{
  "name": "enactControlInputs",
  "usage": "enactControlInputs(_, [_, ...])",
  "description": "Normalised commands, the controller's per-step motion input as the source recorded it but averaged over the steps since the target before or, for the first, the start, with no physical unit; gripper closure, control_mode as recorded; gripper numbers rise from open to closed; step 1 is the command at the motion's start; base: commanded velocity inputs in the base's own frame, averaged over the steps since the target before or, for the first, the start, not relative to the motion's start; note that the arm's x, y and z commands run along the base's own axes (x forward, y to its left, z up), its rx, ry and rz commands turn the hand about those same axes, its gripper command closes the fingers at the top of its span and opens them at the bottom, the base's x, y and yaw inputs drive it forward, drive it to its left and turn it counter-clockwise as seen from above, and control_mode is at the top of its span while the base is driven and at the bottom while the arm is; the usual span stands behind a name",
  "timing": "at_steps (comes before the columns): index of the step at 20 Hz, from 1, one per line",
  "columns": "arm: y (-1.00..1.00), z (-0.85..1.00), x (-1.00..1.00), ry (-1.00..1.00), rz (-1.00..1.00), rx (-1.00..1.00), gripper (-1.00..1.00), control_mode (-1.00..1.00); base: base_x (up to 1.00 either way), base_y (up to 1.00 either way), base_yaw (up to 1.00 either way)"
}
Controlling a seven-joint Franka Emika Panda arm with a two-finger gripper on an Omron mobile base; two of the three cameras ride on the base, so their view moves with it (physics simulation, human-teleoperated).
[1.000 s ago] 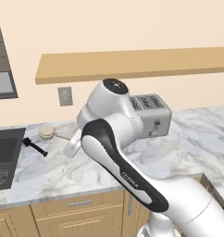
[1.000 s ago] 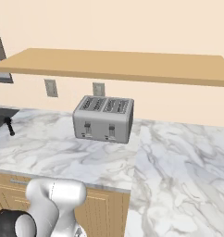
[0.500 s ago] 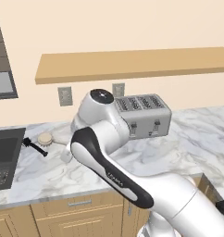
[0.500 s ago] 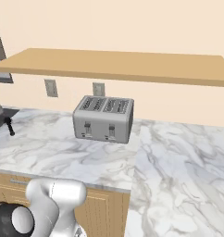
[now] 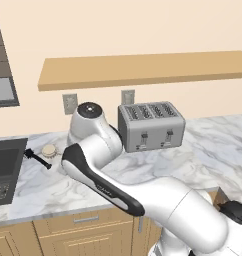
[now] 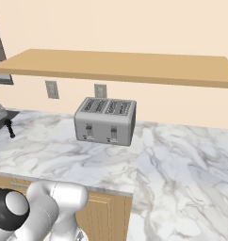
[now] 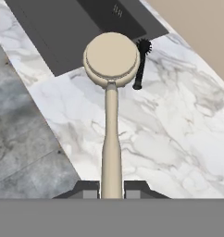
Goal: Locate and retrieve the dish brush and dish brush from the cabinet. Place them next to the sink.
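In the hand view my gripper [image 7: 111, 192] is shut on the thin handle of the pale wood dish brush [image 7: 111, 60]. Its round disc head points toward the sink [image 7: 63, 28], over the marble beside the basin's corner. The black dish brush [image 7: 140, 65] lies on the counter just past that head, spiky end toward the sink. In the left base view the wooden disc [image 5: 49, 150] and the black dish brush [image 5: 37, 159] sit right of the dark sink [image 5: 4, 167], with my arm bent over them. I cannot tell whether the wooden head touches the counter.
A grey four-slot toaster [image 5: 151, 125] stands at the back of the marble counter [image 5: 203, 145], under a long wooden shelf [image 5: 143, 67]. Two wall outlets [image 5: 69, 103] sit behind. Cabinet drawers [image 5: 78, 225] run below the counter's front edge.
My arm has folded further left and down toward the sink. The wooden brush's head has sunk a little closer to the counter beside the black brush, which has not moved.
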Motion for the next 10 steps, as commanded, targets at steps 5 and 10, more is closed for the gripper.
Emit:
enactControlInputs(5, [0.11,-0.22,0.17,0.01,-0.06,-0.01,1.00,-1.00,0.00,0.00,0.00])
enactControlInputs(10, [0.10,-0.29,0.12,0.03,-0.03,-0.01,1.00,-1.00,0.00,0.00,0.00])
